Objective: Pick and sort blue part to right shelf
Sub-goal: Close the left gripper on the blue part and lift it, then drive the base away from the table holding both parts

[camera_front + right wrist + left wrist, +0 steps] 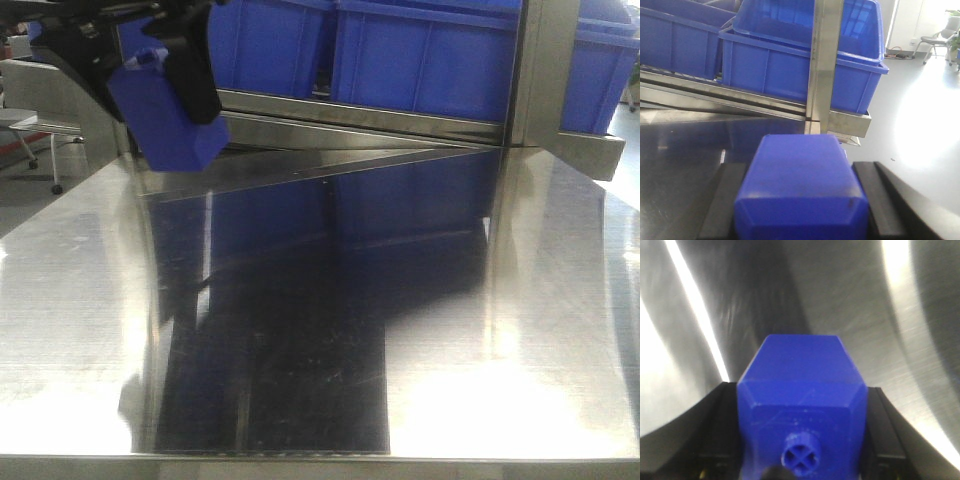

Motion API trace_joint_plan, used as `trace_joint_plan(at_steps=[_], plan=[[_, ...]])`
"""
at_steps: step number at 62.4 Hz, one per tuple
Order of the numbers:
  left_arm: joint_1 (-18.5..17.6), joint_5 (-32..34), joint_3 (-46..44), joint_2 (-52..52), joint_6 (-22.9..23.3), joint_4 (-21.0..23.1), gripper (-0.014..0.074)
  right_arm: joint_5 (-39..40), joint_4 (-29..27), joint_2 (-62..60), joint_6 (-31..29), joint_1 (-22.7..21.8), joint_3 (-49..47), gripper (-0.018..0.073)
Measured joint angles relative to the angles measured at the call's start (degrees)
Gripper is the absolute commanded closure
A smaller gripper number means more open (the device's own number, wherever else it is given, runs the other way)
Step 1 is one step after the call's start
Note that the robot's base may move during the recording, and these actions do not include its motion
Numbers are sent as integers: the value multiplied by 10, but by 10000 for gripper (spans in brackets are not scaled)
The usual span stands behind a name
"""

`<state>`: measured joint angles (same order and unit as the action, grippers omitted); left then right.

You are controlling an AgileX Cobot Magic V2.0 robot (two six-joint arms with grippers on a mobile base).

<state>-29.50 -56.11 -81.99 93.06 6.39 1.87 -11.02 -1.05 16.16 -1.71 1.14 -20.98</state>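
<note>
My left fingers [715, 430] clamp a faceted, small-capped block [802, 400]; right fingers [880, 200] clamp the smooth part [800, 195] facing the steel shelf [740, 97].

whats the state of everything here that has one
left end effector: shut on capped block
right end effector: shut on second block
capped block: gripped, tilted, off the table
second block: gripped, cap not visible
bins: seated on the shelf

Factory or warehouse floor by the looks: big blue plastic bins [430, 60] on a stainless-steel rack [400, 125] far back, shiny steel table [540, 300] near, bare grey floor [925, 135].
</note>
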Motion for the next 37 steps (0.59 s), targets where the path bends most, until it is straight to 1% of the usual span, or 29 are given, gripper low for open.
trace_joint_plan(at_steps=[6, 11, 12, 22, 29, 37], plan=[[8, 72, 54, -44, -18, 21, 265, 0, 0, 0, 0, 0, 0, 115], [19, 132, 109, -87, -22, 34, 265, 0, 0, 0, 0, 0, 0, 115], [21, 153, 119, -95, -23, 36, 265, 0, 0, 0, -1, 0, 0, 115], [50, 286, 222, -185, -25, 40, 265, 0, 0, 0, -1, 0, 0, 115], [76, 351, 295, -254, -25, 40, 265, 0, 0, 0, -1, 0, 0, 115], [115, 399, 365, -327, -25, 42, 265, 0, 0, 0, -1, 0, 0, 115]])
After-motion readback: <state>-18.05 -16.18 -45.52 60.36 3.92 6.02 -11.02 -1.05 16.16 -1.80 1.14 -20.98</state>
